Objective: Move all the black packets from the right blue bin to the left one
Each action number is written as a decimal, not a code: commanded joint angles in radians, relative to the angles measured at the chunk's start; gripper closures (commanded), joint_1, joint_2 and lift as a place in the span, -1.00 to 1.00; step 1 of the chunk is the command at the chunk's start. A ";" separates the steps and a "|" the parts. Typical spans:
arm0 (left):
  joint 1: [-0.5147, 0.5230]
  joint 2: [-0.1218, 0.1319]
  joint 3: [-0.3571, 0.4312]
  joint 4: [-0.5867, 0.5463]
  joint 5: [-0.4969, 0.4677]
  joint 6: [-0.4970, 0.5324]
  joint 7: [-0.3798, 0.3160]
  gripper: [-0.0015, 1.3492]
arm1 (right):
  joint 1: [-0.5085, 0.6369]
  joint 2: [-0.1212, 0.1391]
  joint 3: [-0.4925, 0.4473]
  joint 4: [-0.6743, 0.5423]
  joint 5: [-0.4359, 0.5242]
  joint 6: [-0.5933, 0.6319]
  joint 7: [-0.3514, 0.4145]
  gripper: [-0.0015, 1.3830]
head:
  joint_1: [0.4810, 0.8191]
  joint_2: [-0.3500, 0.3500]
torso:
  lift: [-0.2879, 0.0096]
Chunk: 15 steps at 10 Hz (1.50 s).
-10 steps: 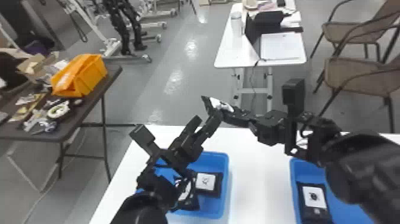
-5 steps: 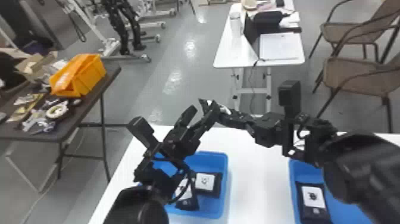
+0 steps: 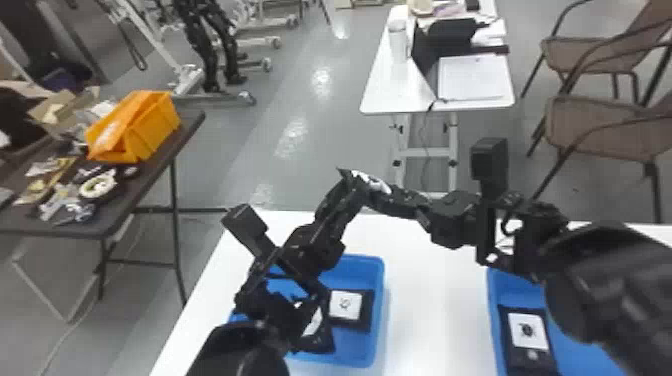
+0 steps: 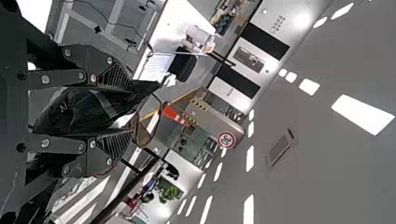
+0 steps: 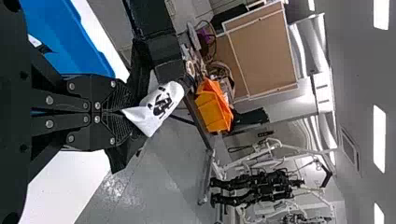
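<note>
At seven o'clock from the centre, the left bin [image 3: 378,310] is holding two packets, one [image 3: 315,337] partly obscured. The left gripper [image 4: 128,112] is keeping its fingers apart astride a raised packet [image 5: 161,105]; contact pressure unconfirmed. The right gripper [image 5: 125,112] is clamping it; premature release risks dropping it. At four o'clock, the right arm and frame edge are masking the right bin [image 3: 493,300], one packet [image 3: 527,332] showing.

- we read the number 30 on a round, red-ringed sign [image 4: 226,140] in the left wrist view.
- we find faint letters on the black packet [image 4: 77,112] there, not legible as words.
- we see black marks on a white label [image 5: 161,106] in the right wrist view, forming no word we can read.
</note>
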 commanded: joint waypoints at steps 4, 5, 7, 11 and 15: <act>-0.002 0.003 -0.011 -0.003 0.016 -0.015 0.005 -0.53 | 0.000 0.001 0.000 0.004 -0.004 -0.001 0.000 0.85 | 0.27 0.79 | 0.94; -0.002 0.012 -0.019 -0.003 0.025 -0.007 0.005 -0.42 | 0.000 0.001 0.000 0.005 -0.004 -0.001 0.000 0.85 | 0.27 0.78 | 0.94; -0.011 0.029 -0.037 -0.001 0.042 0.010 0.005 -0.39 | 0.000 0.001 0.000 0.007 -0.006 -0.001 0.000 0.85 | 0.27 0.76 | 0.94; 0.007 0.007 -0.030 0.000 0.047 -0.026 0.017 0.81 | 0.000 0.002 -0.001 0.011 -0.009 -0.001 0.000 0.85 | 0.27 0.75 | 0.94; 0.015 0.009 -0.033 0.013 0.074 -0.072 0.015 0.81 | -0.009 0.013 -0.001 0.048 -0.021 -0.030 0.000 0.80 | 0.27 0.76 | 0.94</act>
